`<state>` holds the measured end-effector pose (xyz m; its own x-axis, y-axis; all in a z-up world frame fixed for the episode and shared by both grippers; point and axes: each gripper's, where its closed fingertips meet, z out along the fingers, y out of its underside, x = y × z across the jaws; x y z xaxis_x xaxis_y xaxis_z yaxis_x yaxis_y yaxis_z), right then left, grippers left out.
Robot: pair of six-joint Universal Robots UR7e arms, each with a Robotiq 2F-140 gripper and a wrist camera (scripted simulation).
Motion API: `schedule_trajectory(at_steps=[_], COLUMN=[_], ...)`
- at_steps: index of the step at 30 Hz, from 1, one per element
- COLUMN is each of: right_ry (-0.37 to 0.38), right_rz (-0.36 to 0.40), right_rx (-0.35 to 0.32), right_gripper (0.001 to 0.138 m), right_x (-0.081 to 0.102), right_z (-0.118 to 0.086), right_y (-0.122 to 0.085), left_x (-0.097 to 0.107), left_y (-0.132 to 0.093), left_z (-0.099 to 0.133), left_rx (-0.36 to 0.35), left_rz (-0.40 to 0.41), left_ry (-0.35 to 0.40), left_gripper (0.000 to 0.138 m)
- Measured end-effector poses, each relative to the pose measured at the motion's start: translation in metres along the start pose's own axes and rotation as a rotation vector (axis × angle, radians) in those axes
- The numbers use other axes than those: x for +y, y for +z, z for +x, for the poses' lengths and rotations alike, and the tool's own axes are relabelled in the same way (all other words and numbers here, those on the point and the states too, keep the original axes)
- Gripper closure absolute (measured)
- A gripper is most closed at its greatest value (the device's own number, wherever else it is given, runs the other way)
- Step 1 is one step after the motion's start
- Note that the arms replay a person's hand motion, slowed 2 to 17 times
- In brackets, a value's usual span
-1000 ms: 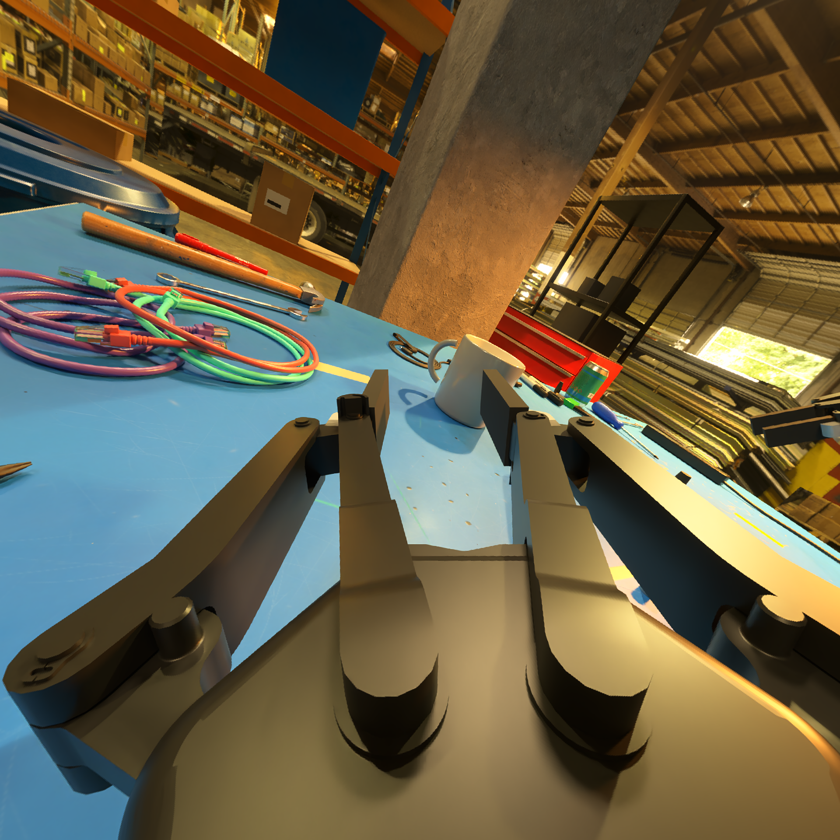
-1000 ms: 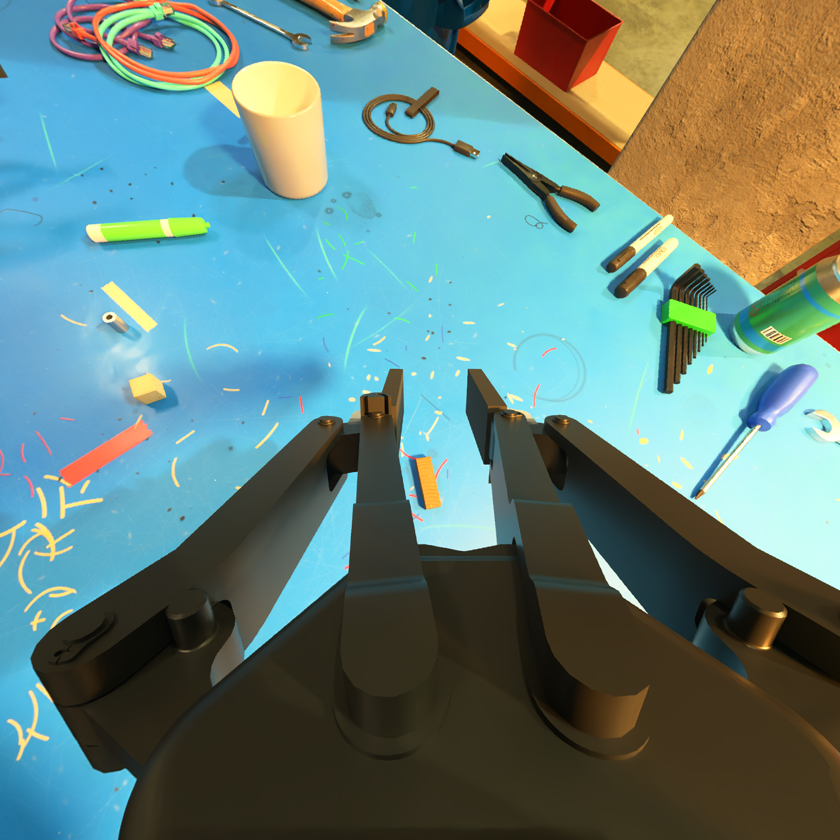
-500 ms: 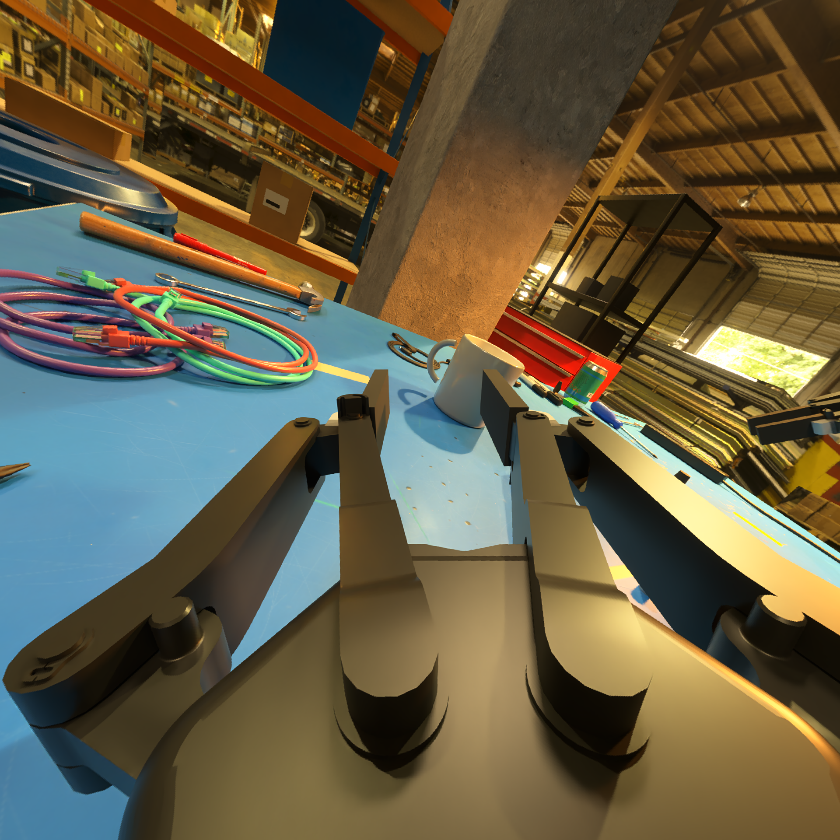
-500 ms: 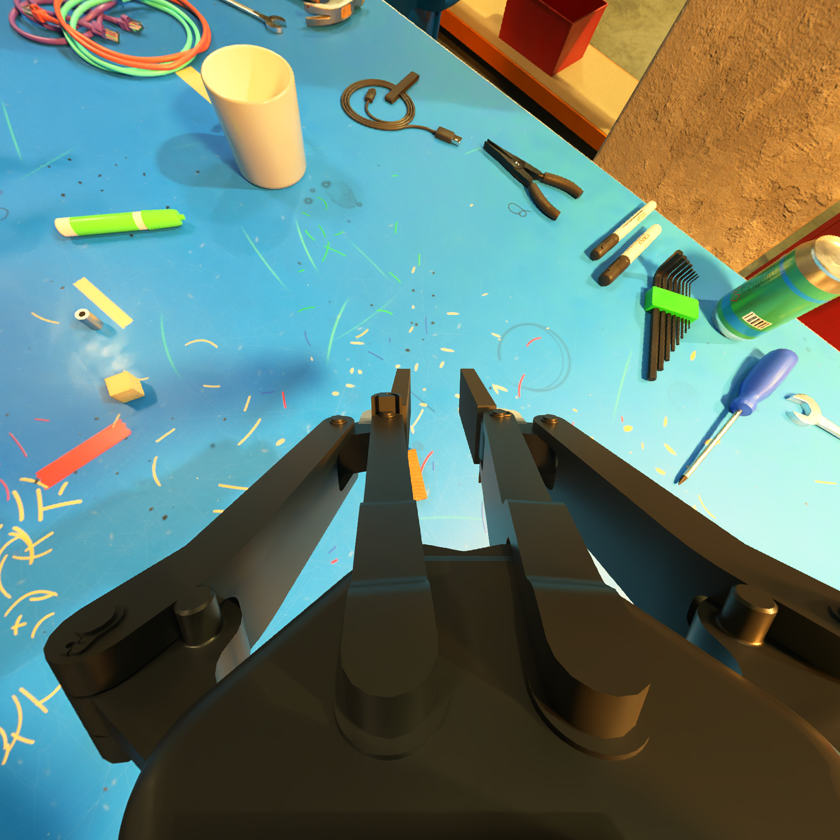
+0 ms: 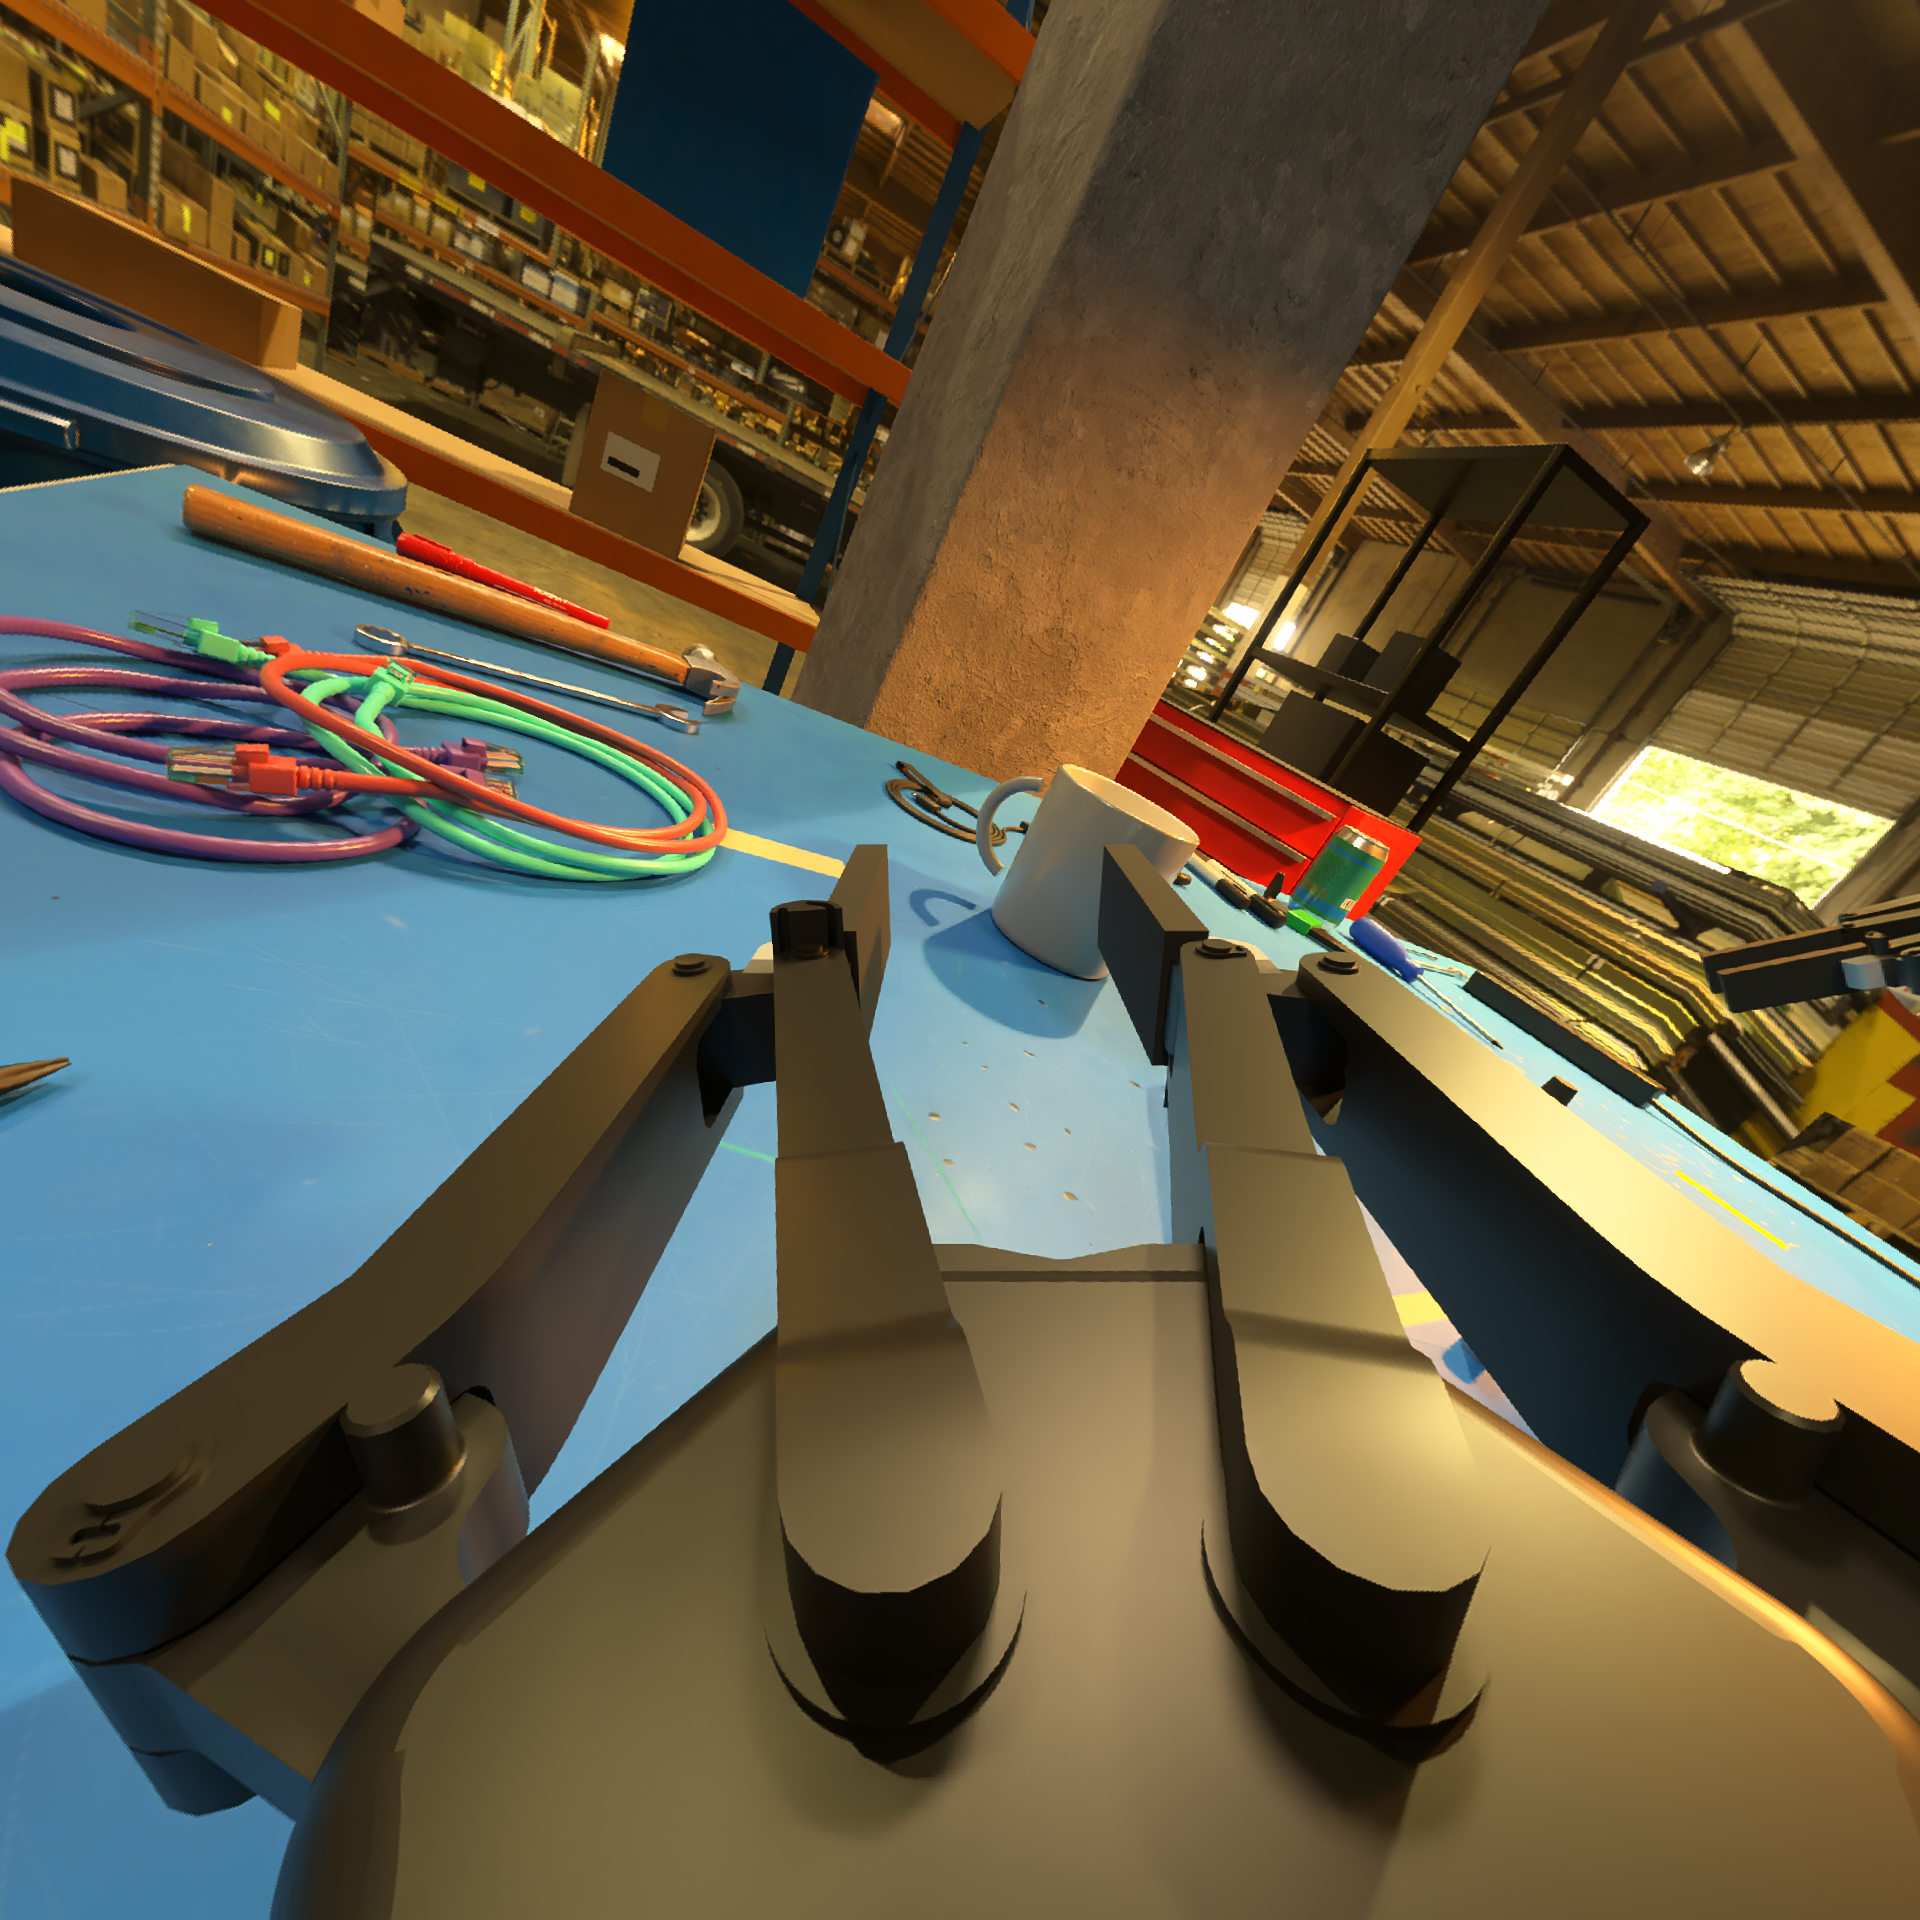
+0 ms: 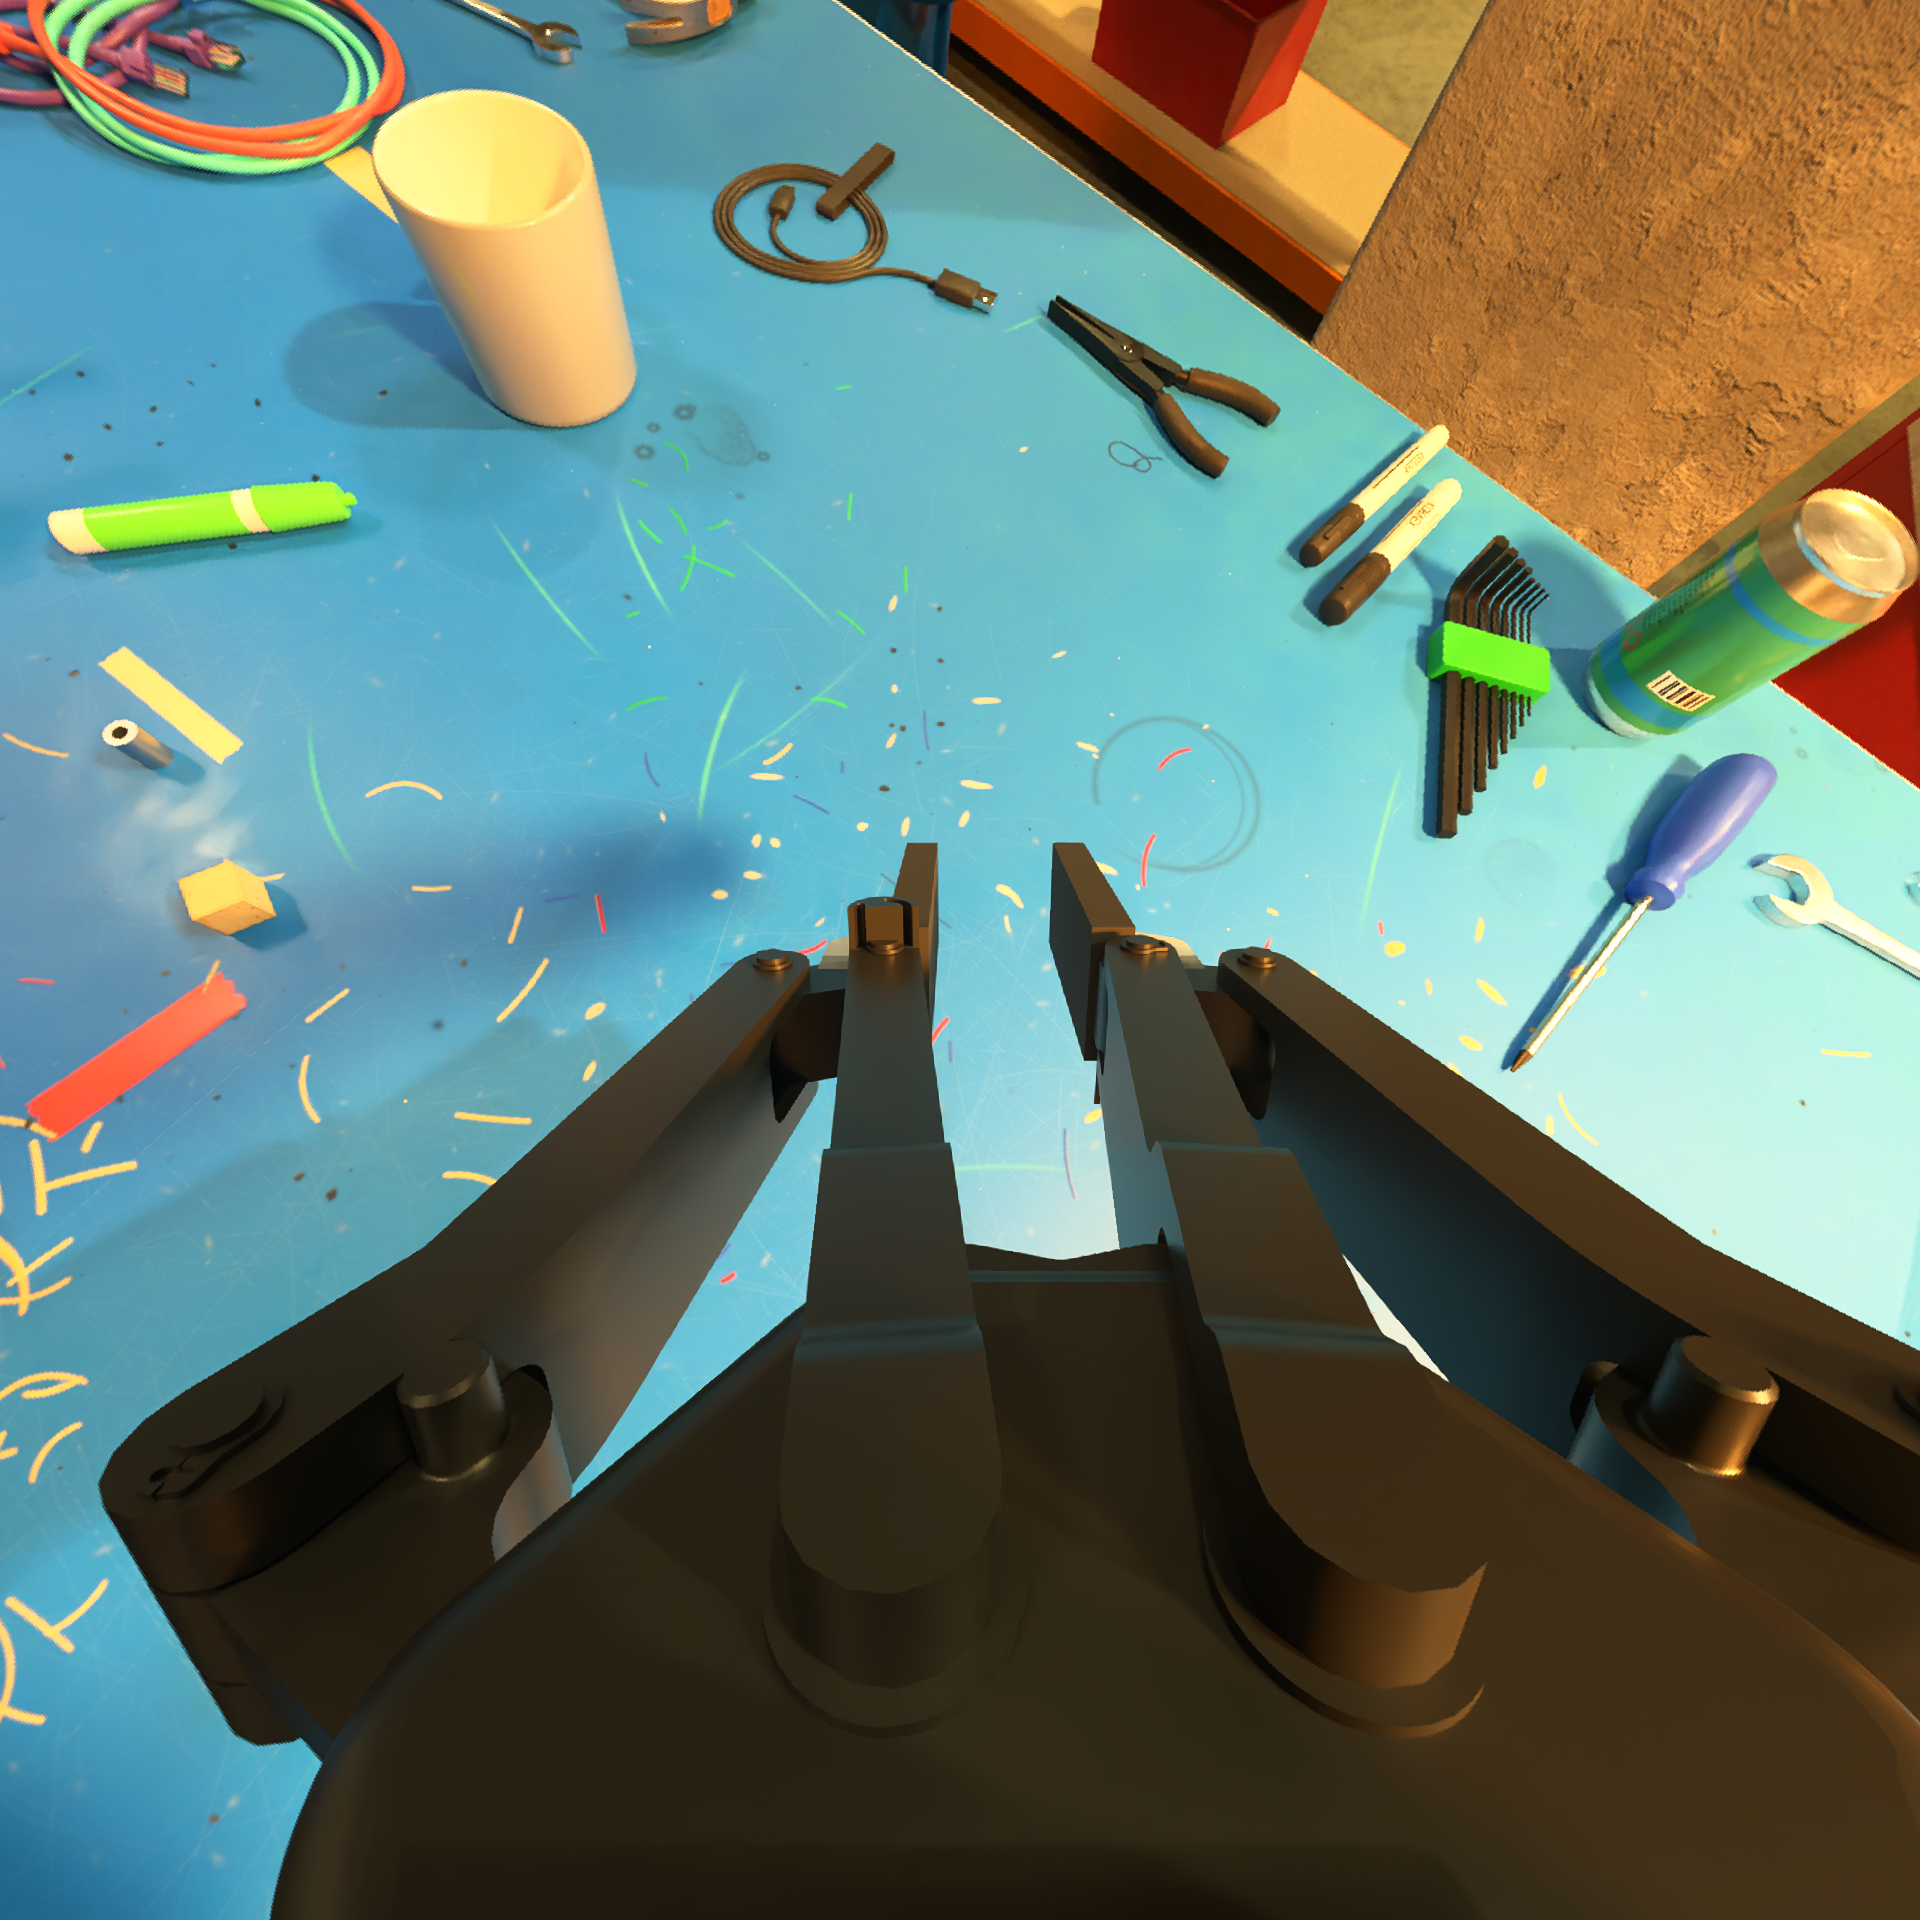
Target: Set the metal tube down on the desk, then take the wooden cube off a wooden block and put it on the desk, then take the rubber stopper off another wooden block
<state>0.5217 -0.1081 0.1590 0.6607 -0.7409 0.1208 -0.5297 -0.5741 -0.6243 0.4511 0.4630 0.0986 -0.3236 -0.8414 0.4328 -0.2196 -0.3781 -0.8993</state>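
Observation:
In the right wrist view a small metal tube (image 6: pixel 135 743) stands upright on the blue desk (image 6: pixel 831 582) at the far left. A pale wooden cube (image 6: pixel 227 896) rests on the desk just below it. My right gripper (image 6: pixel 992 883) is open and empty above a bare, scratched patch of desk, well to the right of both. My left gripper (image 5: pixel 992 914) is open and empty, low over the desk and pointing at a white mug (image 5: pixel 1081 873). No wooden block or rubber stopper shows in either view.
Right wrist view: white mug (image 6: pixel 509 260), green highlighter (image 6: pixel 197 516), coiled cable (image 6: pixel 810 223), pliers (image 6: pixel 1164 379), two markers (image 6: pixel 1377 530), hex keys (image 6: pixel 1486 670), green can (image 6: pixel 1756 613), blue screwdriver (image 6: pixel 1662 862), spanner (image 6: pixel 1829 914), red strip (image 6: pixel 135 1055). Left wrist view: coloured cables (image 5: pixel 416 769), hammer (image 5: pixel 447 592).
The right gripper has moved right and closer to the desk, so objects slid left in its view. An orange strip under it is now hidden behind the fingers. The left view is unchanged.

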Motion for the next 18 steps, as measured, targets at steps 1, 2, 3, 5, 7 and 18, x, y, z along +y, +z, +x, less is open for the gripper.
schedule_trajectory(at_steps=[1, 2, 3, 5, 7, 18], right_ry=[0.002, 0.004, 0.006, 0.009, 0.012, 0.031], right_rz=[-0.001, -0.002, -0.003, -0.005, -0.007, -0.017], right_rx=[0.001, 0.003, 0.005, 0.009, 0.013, 0.02], right_gripper=[0.11, 0.11, 0.11, 0.11, 0.11, 0.101], right_x=[0.0, 0.001, 0.001, 0.002, 0.003, 0.007], right_z=[0.001, 0.002, 0.004, 0.006, 0.009, 0.019], right_y=[0.0, 0.0, 0.0, 0.0, 0.0, 0.001], left_x=[0.0, 0.0, 0.0, 0.0, 0.0, 0.0], left_y=[0.0, 0.0, 0.0, 0.0, 0.0, 0.0], left_z=[0.0, 0.0, 0.0, 0.0, 0.0, 0.0], left_rx=[0.0, 0.0, 0.0, -0.001, -0.001, -0.002], left_rz=[0.0, 0.0, 0.0, 0.0, 0.0, -0.001], left_ry=[0.0, 0.0, 0.0, 0.0, 0.0, 0.0], left_gripper=[0.084, 0.084, 0.084, 0.084, 0.084, 0.084])
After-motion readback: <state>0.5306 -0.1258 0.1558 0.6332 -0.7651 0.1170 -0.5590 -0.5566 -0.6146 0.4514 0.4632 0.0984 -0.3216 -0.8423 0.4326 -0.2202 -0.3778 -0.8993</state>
